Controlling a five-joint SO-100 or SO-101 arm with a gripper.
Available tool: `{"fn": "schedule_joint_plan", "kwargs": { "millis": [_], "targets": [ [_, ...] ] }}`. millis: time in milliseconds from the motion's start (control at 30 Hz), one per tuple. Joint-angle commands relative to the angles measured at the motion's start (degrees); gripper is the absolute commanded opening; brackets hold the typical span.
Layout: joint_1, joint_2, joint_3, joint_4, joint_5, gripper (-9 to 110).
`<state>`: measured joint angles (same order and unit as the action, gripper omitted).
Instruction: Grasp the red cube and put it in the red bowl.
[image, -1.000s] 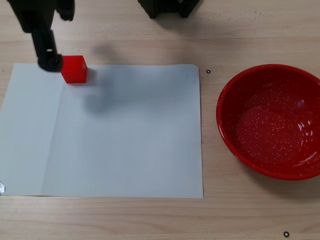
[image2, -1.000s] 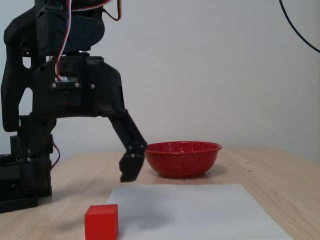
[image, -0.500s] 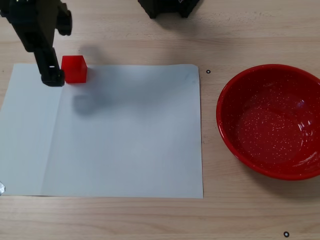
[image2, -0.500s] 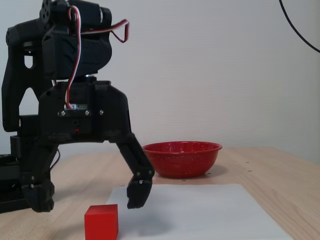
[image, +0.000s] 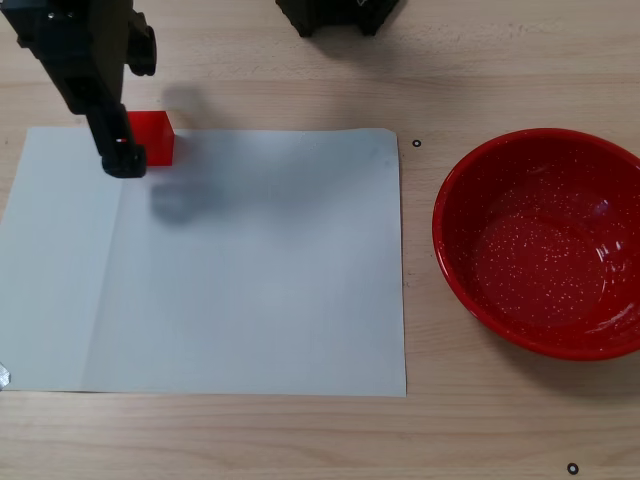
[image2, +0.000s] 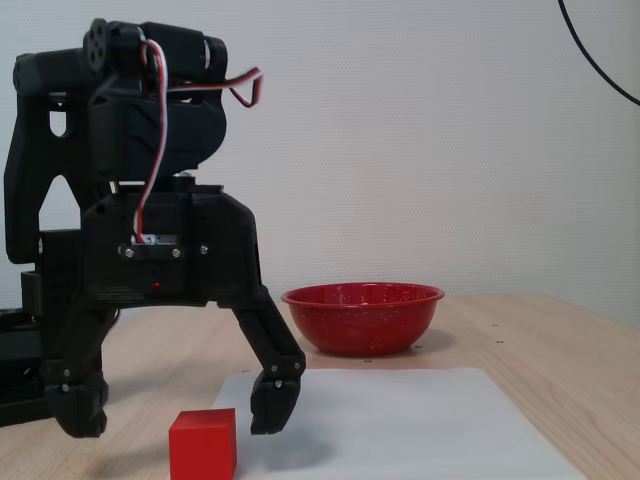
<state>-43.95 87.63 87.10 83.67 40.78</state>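
At the upper left of the overhead frame the gripper hangs spread wide over the red cube, which sits ungrasped on the white paper. Far right, the red bowl is empty; grasping, carrying and dropping all remain.

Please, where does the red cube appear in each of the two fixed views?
Fixed view from above: the red cube is upper left, on the white paper's far corner, partly behind a gripper finger.
Fixed view from the side: the red cube is bottom left, in the foreground.
Shared landmark: the red bowl.
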Motion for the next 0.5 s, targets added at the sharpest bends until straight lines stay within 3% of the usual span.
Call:
{"fn": "schedule_joint_plan", "kwargs": {
  "millis": [0, 467],
  "targets": [
    [1.0, 3.2, -1.8, -1.1, -0.8, 59],
    [2.4, 1.1, -2.2, -2.2, -1.8, 56]
  ]
}}
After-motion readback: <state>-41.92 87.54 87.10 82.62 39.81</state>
